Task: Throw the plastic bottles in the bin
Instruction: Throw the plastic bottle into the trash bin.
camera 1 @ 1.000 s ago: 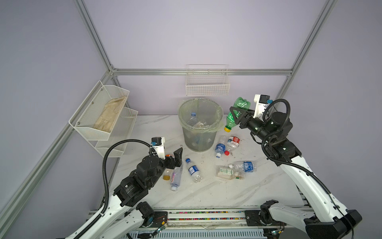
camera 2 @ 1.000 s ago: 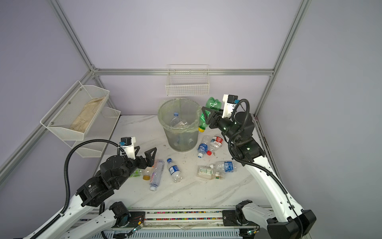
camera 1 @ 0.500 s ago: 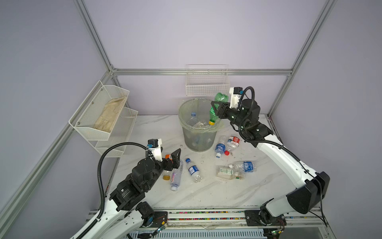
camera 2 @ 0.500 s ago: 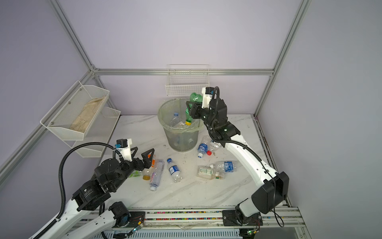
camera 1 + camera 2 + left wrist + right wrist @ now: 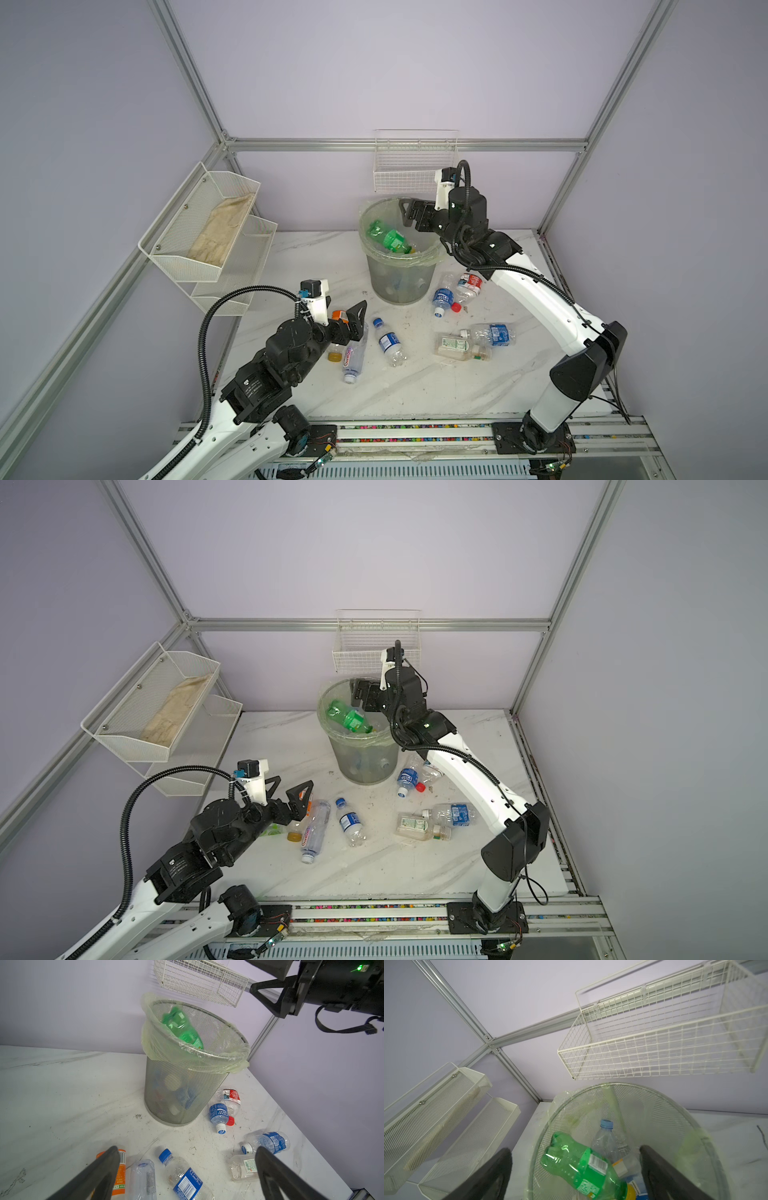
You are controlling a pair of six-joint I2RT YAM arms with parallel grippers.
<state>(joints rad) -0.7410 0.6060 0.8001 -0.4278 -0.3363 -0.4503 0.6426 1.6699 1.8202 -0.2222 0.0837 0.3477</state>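
The bin (image 5: 399,282) (image 5: 361,762) (image 5: 176,1088) stands at the back of the table, lined with a pale bag. A green bottle (image 5: 388,239) (image 5: 349,720) (image 5: 182,1028) (image 5: 579,1165) lies tilted in its mouth, touching neither jaw. My right gripper (image 5: 406,212) (image 5: 356,694) (image 5: 575,1149) hangs open just above the rim. My left gripper (image 5: 349,316) (image 5: 289,785) (image 5: 187,1150) is open, well above an orange-label bottle (image 5: 120,1167), a clear bottle (image 5: 143,1178) and a blue-cap bottle (image 5: 388,343) (image 5: 182,1176). Several more plastic bottles (image 5: 442,299) (image 5: 492,334) lie right of the bin.
A white wire basket (image 5: 415,166) (image 5: 654,1043) hangs on the back wall just above the bin and the right gripper. A white mesh two-tier shelf (image 5: 208,224) holding a beige cloth juts from the left wall. Metal frame posts stand at the corners.
The right arm swung left from beside the bin to over it. Its jaws opened and the green bottle dropped into the bin. The left gripper stayed still over the bottles.
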